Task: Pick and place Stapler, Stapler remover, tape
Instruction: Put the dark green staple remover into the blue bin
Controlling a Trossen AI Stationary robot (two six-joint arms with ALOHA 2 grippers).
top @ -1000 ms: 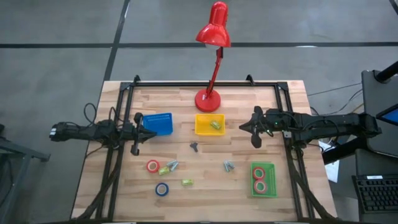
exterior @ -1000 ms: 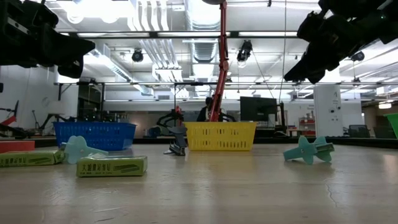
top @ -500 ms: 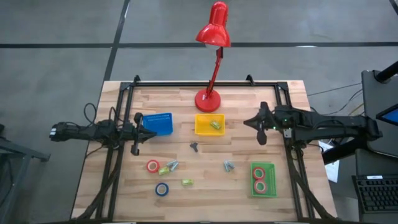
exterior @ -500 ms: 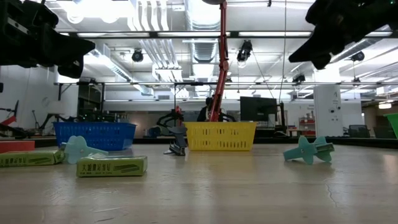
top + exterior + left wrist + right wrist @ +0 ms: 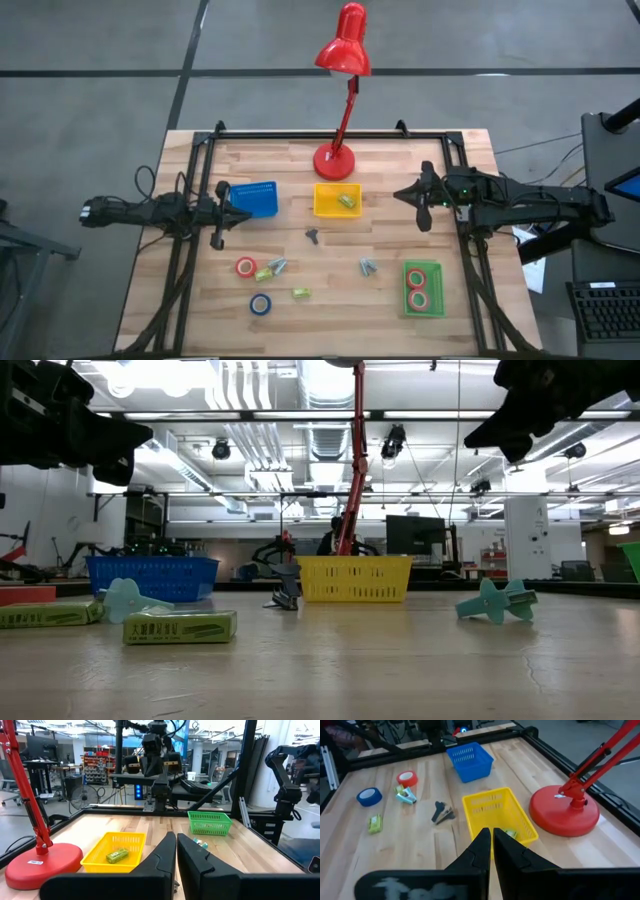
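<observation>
My left gripper (image 5: 222, 213) is shut and empty, above the table's left side next to the blue bin (image 5: 252, 198); it also shows in its own wrist view (image 5: 176, 837). My right gripper (image 5: 420, 197) is shut and empty, above the table to the right of the yellow bin (image 5: 330, 208), which holds a green stapler (image 5: 347, 200). It shows in its own wrist view (image 5: 489, 832). One red tape roll (image 5: 246, 267) and the blue tape roll (image 5: 260, 304) lie flat on the table. Two red rolls (image 5: 417, 288) lie in the green bin (image 5: 438, 290). Green staplers (image 5: 264, 272) (image 5: 300, 293), teal stapler removers (image 5: 279, 265) (image 5: 369, 267) and a dark remover (image 5: 313, 236) lie on the wood.
A red desk lamp stands with its base (image 5: 334, 160) at the far middle of the table and its arm reaches up over the far edge. A black frame (image 5: 300, 135) runs along the far edge and both sides. Bare wood lies between the yellow bin and the green bin.
My right gripper has drawn back from the yellow bin toward the table's right edge and has risen a little. My left arm has kept still, and nothing on the table has moved.
</observation>
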